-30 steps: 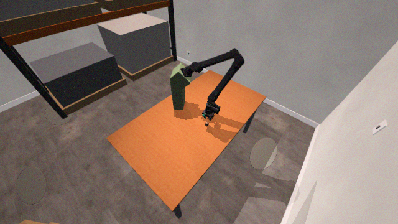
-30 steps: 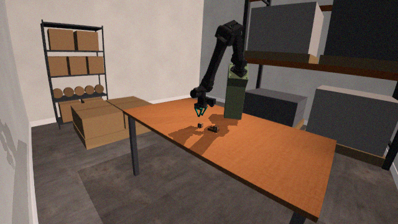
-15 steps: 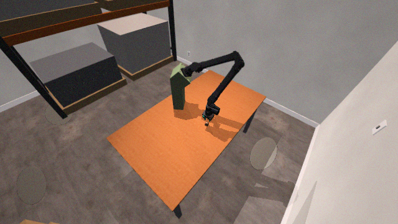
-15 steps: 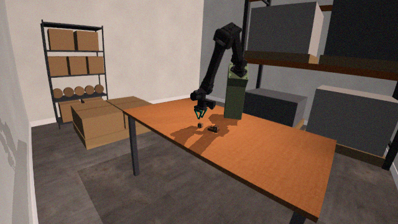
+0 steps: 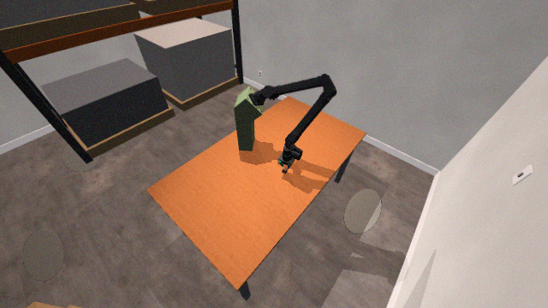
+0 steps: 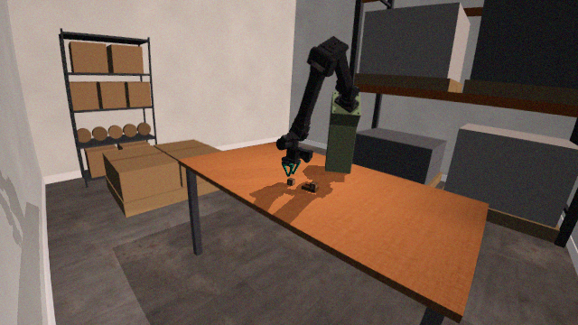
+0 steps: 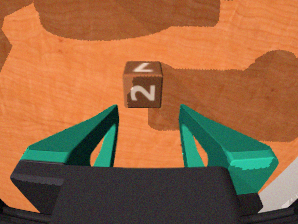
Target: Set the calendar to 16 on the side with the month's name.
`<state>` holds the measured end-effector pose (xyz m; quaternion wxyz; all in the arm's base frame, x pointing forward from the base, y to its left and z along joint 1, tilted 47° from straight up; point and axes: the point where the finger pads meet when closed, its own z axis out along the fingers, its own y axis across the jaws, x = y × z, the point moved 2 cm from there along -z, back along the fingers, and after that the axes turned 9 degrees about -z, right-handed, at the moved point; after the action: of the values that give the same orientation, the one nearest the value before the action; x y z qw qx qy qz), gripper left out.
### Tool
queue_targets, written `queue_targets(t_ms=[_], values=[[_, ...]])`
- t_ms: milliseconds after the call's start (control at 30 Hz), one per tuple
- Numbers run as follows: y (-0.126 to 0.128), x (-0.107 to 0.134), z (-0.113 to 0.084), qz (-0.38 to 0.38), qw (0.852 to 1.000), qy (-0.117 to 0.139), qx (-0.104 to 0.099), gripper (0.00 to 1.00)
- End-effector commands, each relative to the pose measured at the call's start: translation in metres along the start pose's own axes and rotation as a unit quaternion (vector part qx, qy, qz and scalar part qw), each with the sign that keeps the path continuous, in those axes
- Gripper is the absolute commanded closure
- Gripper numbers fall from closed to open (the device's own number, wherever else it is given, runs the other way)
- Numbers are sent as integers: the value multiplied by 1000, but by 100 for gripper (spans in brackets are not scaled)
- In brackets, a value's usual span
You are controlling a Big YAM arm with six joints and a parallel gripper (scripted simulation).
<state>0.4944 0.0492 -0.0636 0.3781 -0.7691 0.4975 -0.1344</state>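
a big storage rack [image 5: 124, 29] [image 6: 497, 100] stands behind the green post, with large grey boxes on it. the orange table [image 5: 223, 205] [image 6: 384, 226] spreads out around the foot of the green post [image 5: 245, 133] [image 6: 340, 146]. my long black arm [image 5: 314, 113] [image 6: 309, 101] starts at the top of the post, goes up, bends, and comes down beside it.

my claw [image 5: 282, 165] [image 6: 291, 174] [image 7: 148, 111] points down over the table, off to one side of the post. its two green fingers are spread part way, and i am pinching nothing.

the little dark tray [image 6: 308, 187] is on the table, near the post. there are bumpy bits on it, too small for me to make out. the loose brown cube [image 5: 284, 170] [image 6: 291, 181] [image 7: 143, 90] is out on the table too, farther from the post than the tray. it is apart from my fingers. one side shows a white 2 lying sideways, and i cannot tell the number on its other side.
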Motion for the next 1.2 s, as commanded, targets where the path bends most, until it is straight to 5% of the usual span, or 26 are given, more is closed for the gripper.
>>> queue_targets(t_ms=[0, 1167], values=[[4, -9, 11, 4, 1000, -8, -4, 53], [7, -10, 16, 6, 1000, -9, -7, 53]])
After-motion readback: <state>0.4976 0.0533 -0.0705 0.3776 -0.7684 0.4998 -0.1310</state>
